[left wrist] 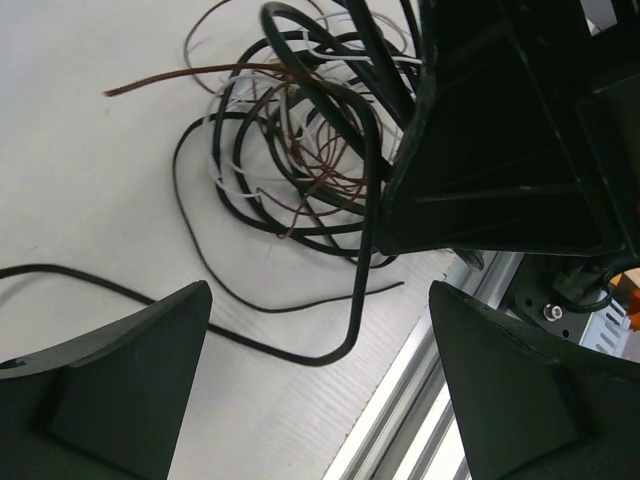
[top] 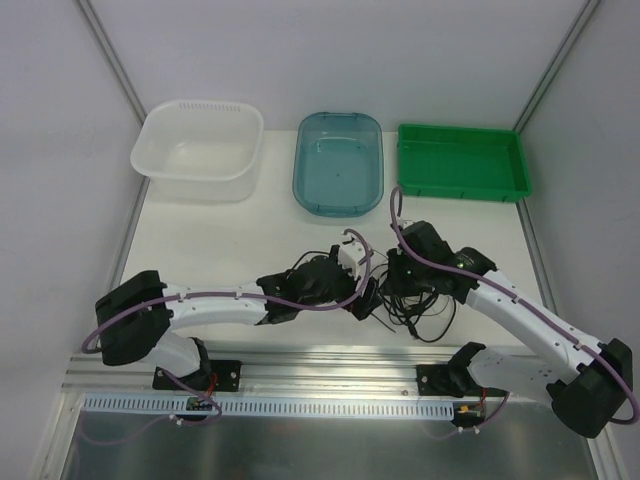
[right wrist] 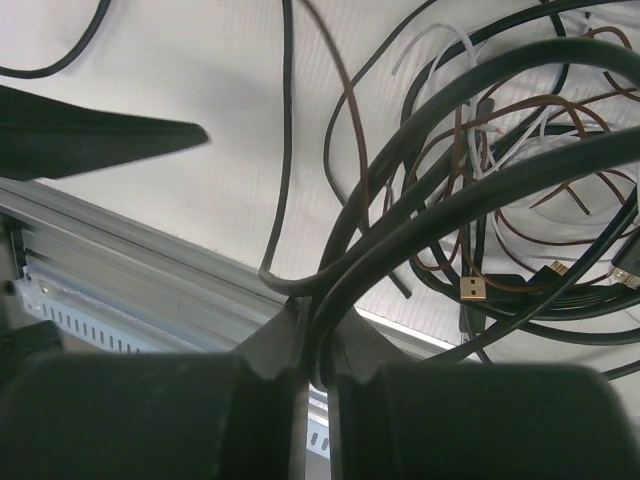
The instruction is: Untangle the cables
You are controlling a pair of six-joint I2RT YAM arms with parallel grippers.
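Near the middle of the table's near edge, a tangled bundle of thin flexible cables (top: 420, 320), black, white and dark brown, lies on the white table (top: 230, 240). Both arms meet over this bundle.

1. Right hand (right wrist: 315, 365): narrow, clamped on the cables. Two thicker black strands run down into the slot between its fingers and are pinched there. From the grip these strands arch up and away over the rest of the tangle.
2. Left hand (left wrist: 318, 300): spread wide, holding nothing. Its two black fingers (left wrist: 130, 390) stand well apart just beside the tangle. A single black strand curves across the table in the gap between them; contact with either finger cannot be confirmed.
3. Bundle: white and brown loops sit inside the black coils. One brown end trails out towards the left edge. Small metal-tipped plugs (right wrist: 470, 290) rest among the loops, beside the right hand.
4. Grooved aluminium rail (top: 330, 370): runs along the near edge, just beside the bundle.

Along the far edge stand three containers, well apart from the cables: a white translucent plastic tub (top: 195, 185) at the far left corner, a blue translucent plastic tub (top: 338, 170) at the middle, and a shallow green plastic tray (top: 460, 160) at the far right corner.
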